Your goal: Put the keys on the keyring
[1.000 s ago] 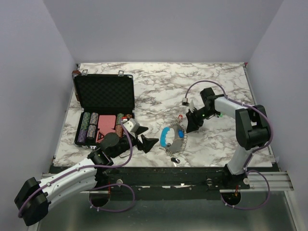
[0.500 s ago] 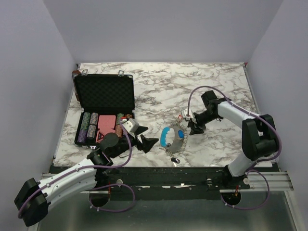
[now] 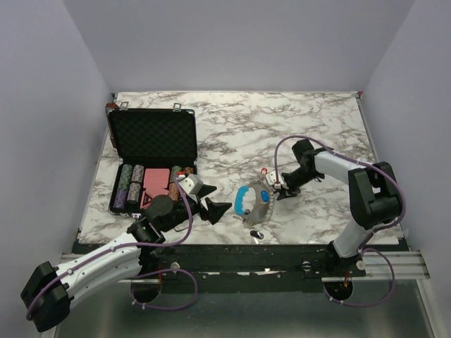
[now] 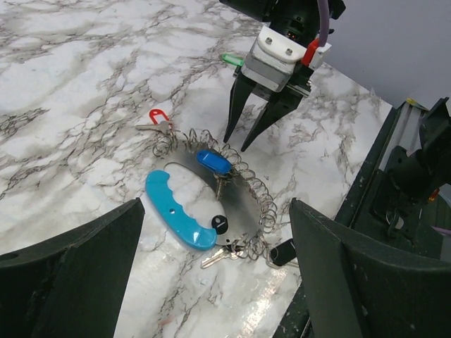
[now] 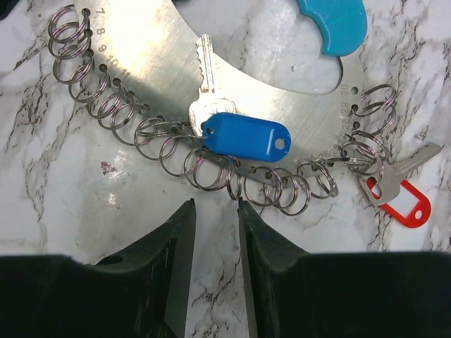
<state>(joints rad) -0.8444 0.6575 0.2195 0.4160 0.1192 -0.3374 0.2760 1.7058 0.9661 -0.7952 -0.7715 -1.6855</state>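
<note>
The keyring [image 3: 255,205] is a grey metal crescent with a blue handle [image 4: 177,211] and several small split rings, lying flat near the table's front. A blue-tagged key [image 5: 246,136] hangs on it. A red-tagged key [image 5: 402,193] lies at one end among the rings. A black-tagged key [image 4: 282,251] and a plain key [image 4: 217,257] lie at the other end. A green-tagged key [image 4: 231,60] lies beyond my right gripper. My right gripper [image 5: 215,203] points at the ring row, jaws slightly apart and empty. My left gripper [image 4: 215,211] is wide open and empty, just left of the keyring.
An open black foam-lined case [image 3: 151,137] stands at the left, with poker chips [image 3: 130,186] in its tray. The table's front edge and black rail [image 3: 246,250] run close in front of the keyring. The right arm's cable [image 3: 282,144] loops over the table.
My right gripper has swung down and forward towards the keyring, and its tips now sit at the ring row. The left arm and the keyring have not moved.
</note>
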